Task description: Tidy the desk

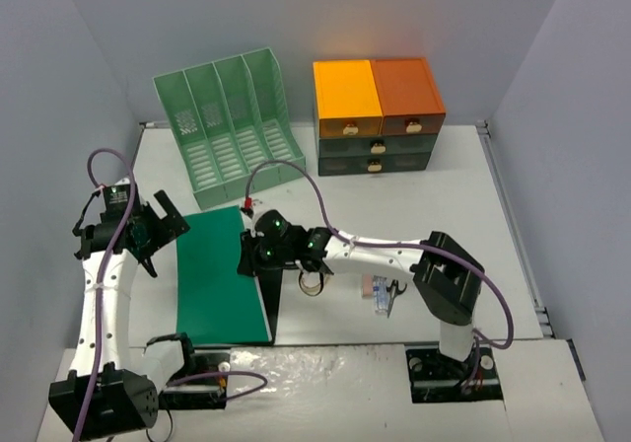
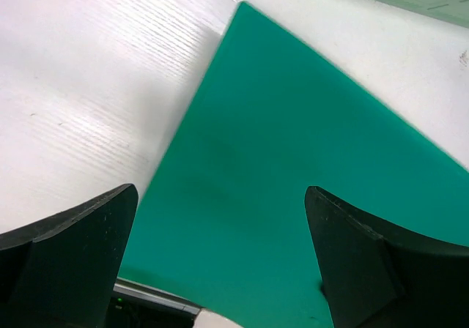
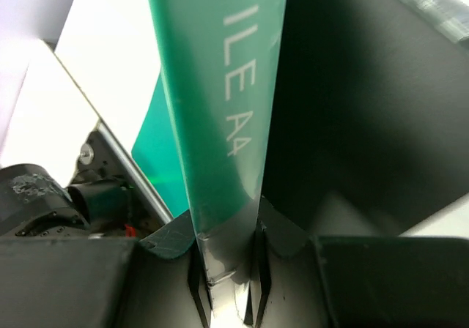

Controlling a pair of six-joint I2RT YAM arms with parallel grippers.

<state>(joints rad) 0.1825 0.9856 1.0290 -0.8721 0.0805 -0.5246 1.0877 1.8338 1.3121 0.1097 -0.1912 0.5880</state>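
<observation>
Green folder (image 1: pixel 212 274) is being lifted off the black one beneath it, one edge clenched in the right pincer (image 1: pixel 248 255); left pincer (image 1: pixel 158 227) hangs released above the opposite side; slotted rack (image 1: pixel 232 126) stands beyond both pincers, so filing is judged not yet done; only the right wrist view shows the lettering "FILE A4".

Desk (image 1: pixel 454 205) is shown white; folder (image 1: pixel 219 279) teal; slotted rack (image 1: pixel 232 136) (11 o'clock) pale green; cabinet (image 1: pixel 375 116) (1 o'clock) orange and dark green.
</observation>
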